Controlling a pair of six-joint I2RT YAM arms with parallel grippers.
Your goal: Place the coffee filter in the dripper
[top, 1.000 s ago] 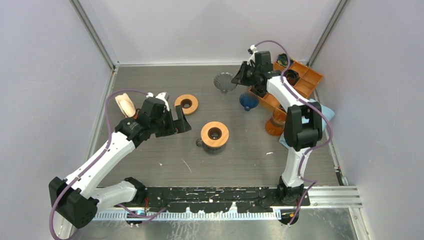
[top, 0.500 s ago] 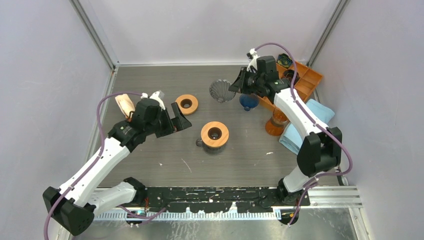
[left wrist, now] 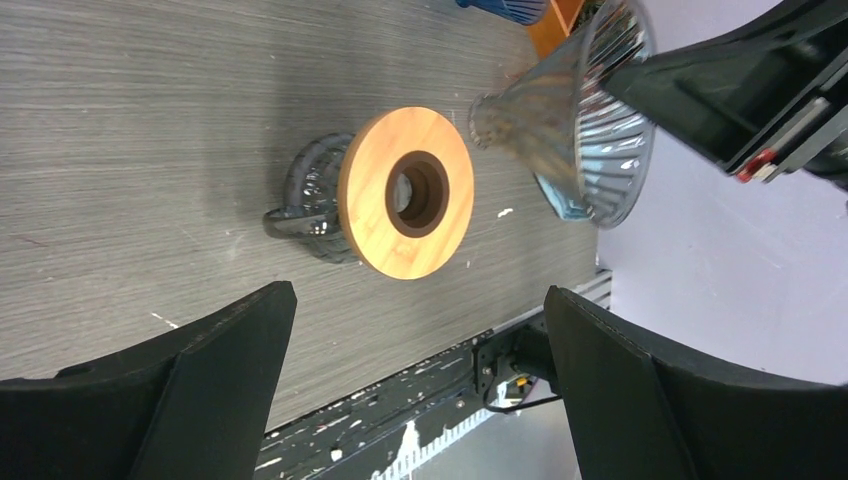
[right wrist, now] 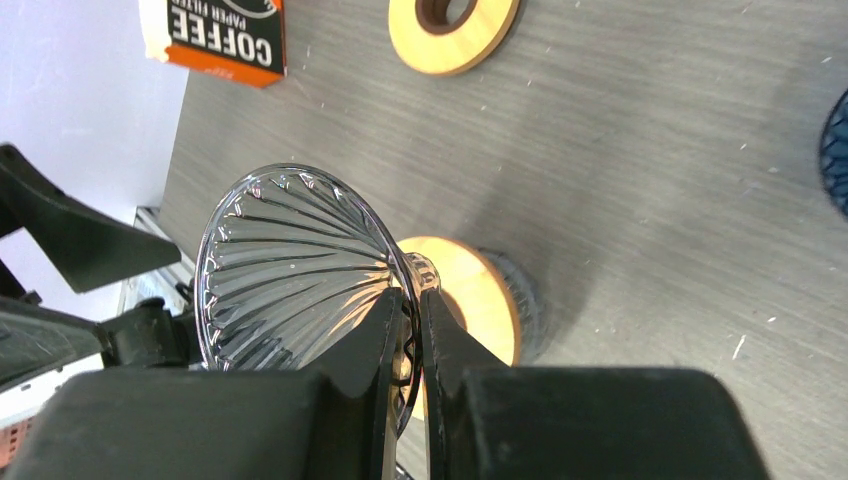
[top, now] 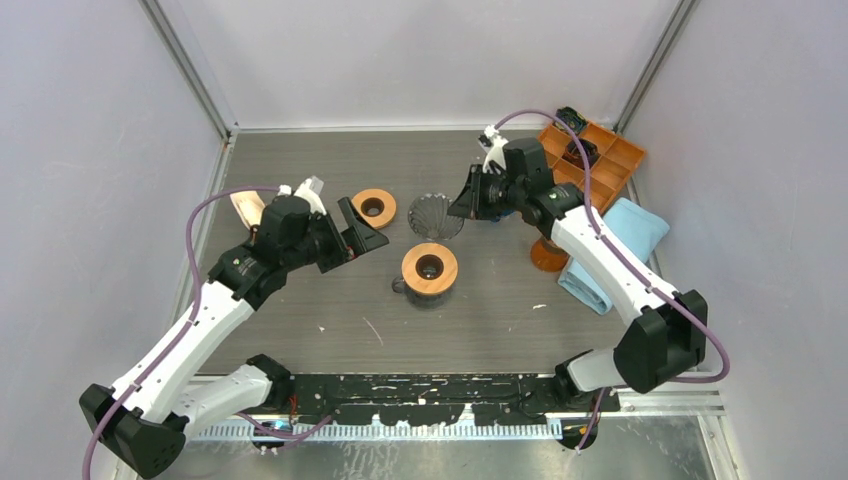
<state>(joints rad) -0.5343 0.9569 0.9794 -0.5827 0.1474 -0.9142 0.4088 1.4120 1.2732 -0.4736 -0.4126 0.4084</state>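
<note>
Right wrist view: right tool pinches the dripper by its rim, near the stand. Lower it level, neck centred over the hole. Left tool gapes empty; filter pack lies at the counter's left.

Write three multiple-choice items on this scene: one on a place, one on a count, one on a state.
1. Where is the glass dripper? A in the tray; B in the right pincer; C on the cloth.
2. How many wooden rings show? A one; B four; C two.
3. The left pincer is: A open and empty; B shut on a ring; C shut on the dripper.
Key: B, it clamps the dripper's rim; C, the top view shows two; A, its jaws stand wide with nothing between.
</note>
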